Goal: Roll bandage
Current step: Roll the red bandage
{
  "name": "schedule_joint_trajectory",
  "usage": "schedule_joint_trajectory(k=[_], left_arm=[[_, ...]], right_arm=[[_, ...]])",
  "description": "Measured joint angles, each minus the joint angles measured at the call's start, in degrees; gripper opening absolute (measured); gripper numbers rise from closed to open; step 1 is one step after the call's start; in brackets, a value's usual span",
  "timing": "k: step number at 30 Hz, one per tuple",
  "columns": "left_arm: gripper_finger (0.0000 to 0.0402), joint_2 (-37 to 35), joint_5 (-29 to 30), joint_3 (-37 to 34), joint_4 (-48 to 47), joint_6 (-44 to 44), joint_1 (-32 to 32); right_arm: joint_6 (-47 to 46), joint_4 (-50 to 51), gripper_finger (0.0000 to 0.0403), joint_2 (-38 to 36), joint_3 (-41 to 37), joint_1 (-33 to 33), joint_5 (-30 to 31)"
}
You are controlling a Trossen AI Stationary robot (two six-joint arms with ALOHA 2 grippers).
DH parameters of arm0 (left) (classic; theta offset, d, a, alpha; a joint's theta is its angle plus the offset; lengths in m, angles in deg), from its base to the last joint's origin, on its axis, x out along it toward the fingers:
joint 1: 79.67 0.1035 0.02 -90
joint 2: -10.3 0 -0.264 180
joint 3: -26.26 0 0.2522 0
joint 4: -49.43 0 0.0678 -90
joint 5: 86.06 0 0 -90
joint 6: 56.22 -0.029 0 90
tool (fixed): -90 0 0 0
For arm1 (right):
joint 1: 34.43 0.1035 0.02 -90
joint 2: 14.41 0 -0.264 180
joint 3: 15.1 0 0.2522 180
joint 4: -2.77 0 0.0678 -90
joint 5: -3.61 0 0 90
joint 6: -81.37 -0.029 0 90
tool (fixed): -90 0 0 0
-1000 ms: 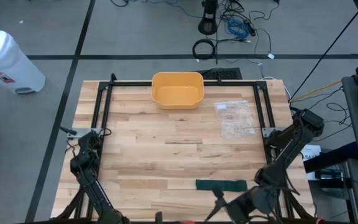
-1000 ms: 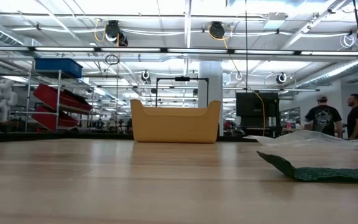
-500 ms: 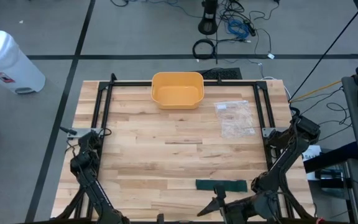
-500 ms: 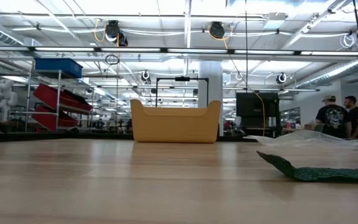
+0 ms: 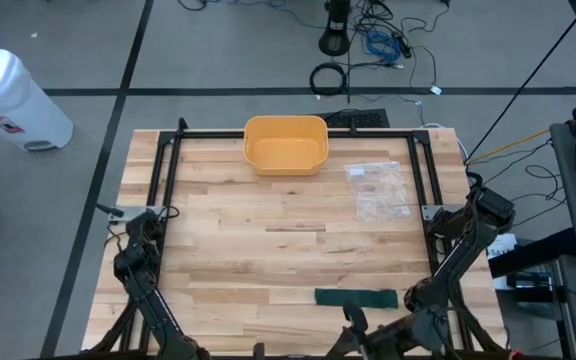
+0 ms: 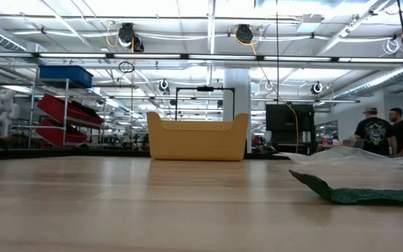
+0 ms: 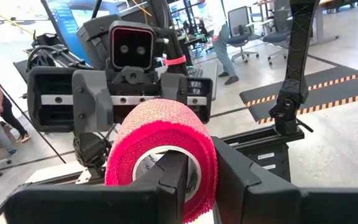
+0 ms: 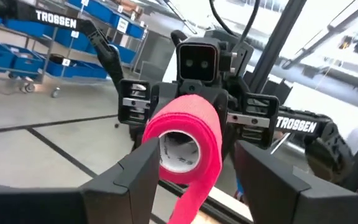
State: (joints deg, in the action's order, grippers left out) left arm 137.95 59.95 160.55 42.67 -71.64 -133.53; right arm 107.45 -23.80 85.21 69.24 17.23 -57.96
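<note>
Left wrist view: your left hand (image 7: 194, 180) is pinching a pink bandage roll (image 7: 161, 149) off the worktop's (image 5: 228, 250) near edge. Your right hand (image 8: 194, 171) is standing wide around that roll. A green strip (image 5: 356, 297) is lying flat nearby.

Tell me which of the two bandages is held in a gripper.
The pink bandage roll, clamped in the left gripper off the table's near edge. The dark green bandage lies flat on the table, untouched.

Bright, even overhead strip lighting; soft shadows, blurred wrist-view backgrounds.
</note>
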Motion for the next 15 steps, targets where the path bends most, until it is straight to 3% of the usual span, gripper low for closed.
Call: schedule_joint_trajectory(k=[15], left_arm=[[0.0065, 0.0, -0.3, 0.0, 0.0, 0.1, 1.0]], right_arm=[[5.3, -1.6, 0.0196, 0.7, 0.0, -1.1, 0.2]])
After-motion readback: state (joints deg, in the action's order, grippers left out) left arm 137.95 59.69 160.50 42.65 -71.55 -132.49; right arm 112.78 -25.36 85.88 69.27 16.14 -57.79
